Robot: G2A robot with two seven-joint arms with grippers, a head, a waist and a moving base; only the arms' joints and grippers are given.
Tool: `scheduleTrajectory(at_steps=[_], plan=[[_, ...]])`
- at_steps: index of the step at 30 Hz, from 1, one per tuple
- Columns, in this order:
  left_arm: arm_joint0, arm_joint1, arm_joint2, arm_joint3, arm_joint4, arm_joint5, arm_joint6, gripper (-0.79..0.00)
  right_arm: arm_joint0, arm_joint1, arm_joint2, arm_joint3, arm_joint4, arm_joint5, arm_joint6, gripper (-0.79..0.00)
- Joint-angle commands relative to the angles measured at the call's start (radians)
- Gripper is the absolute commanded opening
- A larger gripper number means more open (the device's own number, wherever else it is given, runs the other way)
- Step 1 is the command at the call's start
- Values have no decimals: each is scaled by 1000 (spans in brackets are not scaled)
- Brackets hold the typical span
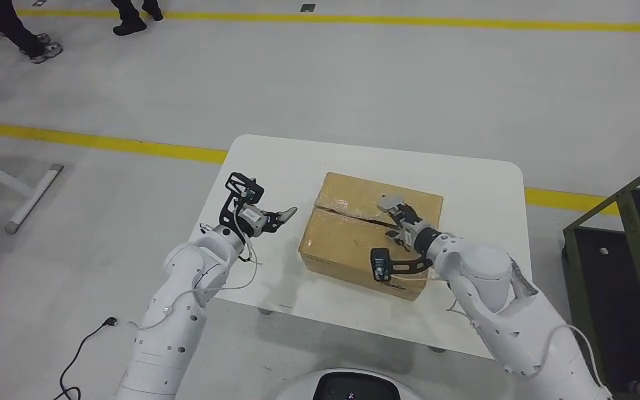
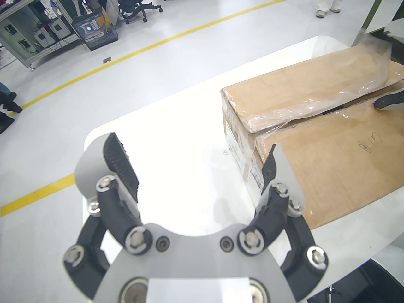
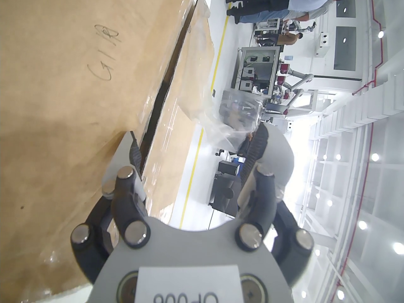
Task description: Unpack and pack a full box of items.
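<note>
Top view: a taped brown cardboard box (image 1: 352, 232) sits on the white counter (image 1: 280, 165). Left gripper (image 2: 192, 143) hangs spread beside it; right gripper (image 3: 197, 133), fingers apart, rests at its top seam.

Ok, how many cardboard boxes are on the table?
1. The cardboard box sits on the white table, the right pincer at its top seam, the left pincer beside it, not touching. Its contents are hidden.

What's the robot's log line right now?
box closed on table | left gripper open beside box | right gripper open at top seam | tape loose
</note>
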Motion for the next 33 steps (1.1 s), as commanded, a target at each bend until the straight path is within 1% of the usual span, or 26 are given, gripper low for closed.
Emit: scheduleTrajectory(at_steps=[1,3,6,10,12,13,14,15,16,17,18,19,20,21,22,25,26,27,28,33], plan=[[0,0,0,0,0,0,0,0,-25,8,34,-19,-4,-12,-9,0],[0,0,0,0,0,0,0,0,-56,17,75,-43,-2,-26,-27,0],[0,0,0,0,0,0,0,0,-105,27,153,-67,43,-30,-46,0],[0,0,0,0,0,0,0,0,-165,35,268,-85,167,-40,-59,0],[0,0,0,0,0,0,0,0,-191,34,325,-71,292,-38,-76,0],[0,0,0,0,0,0,0,0,-197,31,352,-45,377,-57,-72,0],[0,0,0,0,0,0,0,0,-197,26,369,-14,495,-80,-84,0],[0,0,0,0,0,0,0,0,-189,22,383,26,594,-111,-70,0],[0,0,0,0,0,0,0,0,-176,19,378,48,656,-151,-44,-200],[0,0,0,0,0,0,0,0,-159,14,372,73,747,-182,-46,-394],[0,0,0,0,0,0,0,0,-140,10,368,113,813,-188,-27,-440],[0,0,0,0,0,0,0,0,-120,6,353,131,859,-200,-8,-536],[0,0,0,0,0,0,0,0,-103,1,337,158,928,-213,-6,-582],[0,0,0,0,0,0,0,0,-86,-4,320,183,983,-223,7,-739],[0,0,0,0,0,0,0,0,-66,-9,303,204,1037,-235,12,-785],[0,0,0,0,0,0,0,0,-12,-20,249,245,1130,-250,66,-785],[0,0,0,0,0,0,0,0,7,-22,234,243,1126,-253,88,-785],[0,0,0,0,0,0,0,0,17,-22,226,240,1116,-255,99,-462],[0,0,0,0,0,0,0,0,17,-22,226,240,1116,-255,99,-345],[0,0,0,0,0,0,0,0,17,-22,226,240,1116,-255,99,-345]])
